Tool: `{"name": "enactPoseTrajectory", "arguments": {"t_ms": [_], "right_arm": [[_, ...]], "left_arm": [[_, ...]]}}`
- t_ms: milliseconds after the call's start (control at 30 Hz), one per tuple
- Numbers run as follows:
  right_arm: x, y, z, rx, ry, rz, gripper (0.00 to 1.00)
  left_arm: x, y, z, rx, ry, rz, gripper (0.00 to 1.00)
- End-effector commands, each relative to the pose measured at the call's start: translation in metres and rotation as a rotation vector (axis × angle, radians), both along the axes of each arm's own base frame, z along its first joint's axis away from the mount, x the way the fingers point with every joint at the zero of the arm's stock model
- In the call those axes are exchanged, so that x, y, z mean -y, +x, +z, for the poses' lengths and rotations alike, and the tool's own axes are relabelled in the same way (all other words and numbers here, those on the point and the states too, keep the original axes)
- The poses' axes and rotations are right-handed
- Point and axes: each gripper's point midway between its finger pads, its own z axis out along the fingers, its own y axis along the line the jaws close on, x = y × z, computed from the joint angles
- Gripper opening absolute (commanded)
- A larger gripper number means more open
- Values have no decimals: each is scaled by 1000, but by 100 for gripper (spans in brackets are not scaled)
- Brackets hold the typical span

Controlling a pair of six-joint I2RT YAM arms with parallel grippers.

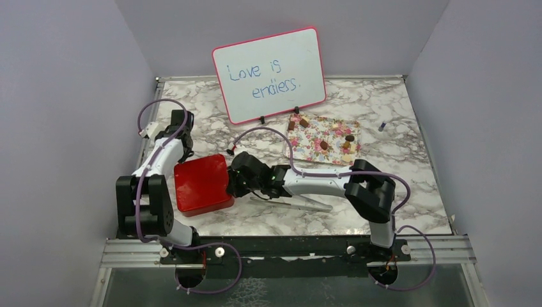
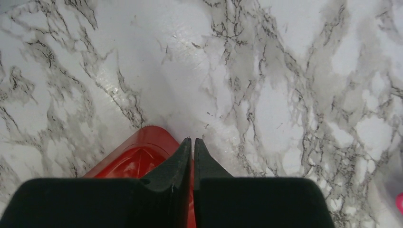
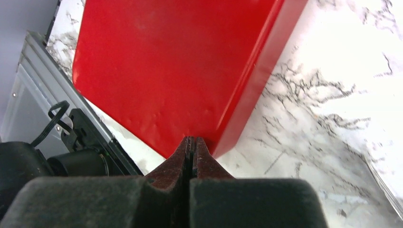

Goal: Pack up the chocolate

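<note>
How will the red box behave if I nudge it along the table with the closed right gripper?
The red box looks rigid and flat-faced, so it should hold its shape. Its gloss on the shiny marble table suggests it slides easily. The right gripper sits at a corner, so a push there likely swivels it.

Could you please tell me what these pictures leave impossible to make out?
Inside of the red box: closed in every view.
The chocolate: too small in the top view to count; outside both wrist views.
Metal tool: top view, the right arm covers part of it.
Tiny object: top view, too small to name.
</note>
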Motion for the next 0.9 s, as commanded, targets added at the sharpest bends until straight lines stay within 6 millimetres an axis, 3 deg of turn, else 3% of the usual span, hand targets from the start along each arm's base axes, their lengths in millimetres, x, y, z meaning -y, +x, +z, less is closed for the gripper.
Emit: {"name": "enactPoseTrajectory", "arguments": {"t_ms": [0,133,200,300,367,533,733,867], "right_arm": [[16,-15,8,-26,-9,21,1],[20,-16,-3,-16,-25,35,1],[21,-16,-21,-32,-71,34,1],[29,-18,-52,-79,-169,15,1],[32,-16,-48,-67,-163,-3,1],[55,2,-6,36,-161,-107,4],[99,11,64,153,-115,-217,21],[149,8,100,158,-127,-344,39]], "left_arm": [[-6,11,43,133,20,18,8],[11,6,37,145,-54,-8,13],[26,7,34,145,-97,-65,20],[48,11,47,170,-76,-187,35],[61,14,66,210,-26,-265,44],[111,26,117,360,41,-557,52],[161,20,138,427,7,-918,58],[185,9,153,486,-45,-1080,75]]}}
